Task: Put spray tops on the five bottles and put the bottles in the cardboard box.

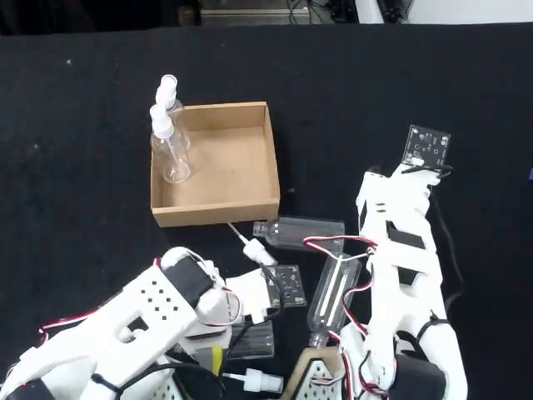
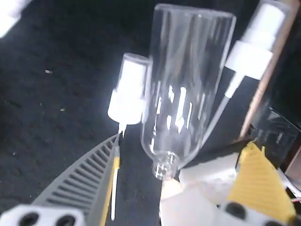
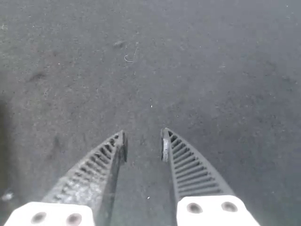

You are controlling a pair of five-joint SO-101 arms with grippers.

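Observation:
My left gripper [image 2: 186, 140] is open around a clear capless bottle [image 2: 188, 89], whose neck points back at the wrist; a dark gap shows between the grey finger [image 2: 94, 179] and the glass. In the high view this bottle [image 1: 250, 342] lies under the left arm. A loose spray top [image 2: 129, 94] rests beside it, also seen from above [image 1: 260, 383]. Two capped bottles [image 1: 171, 146] lean in the cardboard box [image 1: 250, 204]. Two capless bottles [image 1: 304, 233] [image 1: 333, 292] and another spray top [image 1: 254, 248] lie in front of the box. My right gripper [image 3: 143, 141] hangs mostly shut over bare black cloth.
A second spray top [image 2: 251, 52] with its tube sits past the bottle, next to a tan-edged part [image 1: 321, 371]. The right arm [image 1: 400, 258] stretches up the right side of the table. Black cloth covers the table all round the box.

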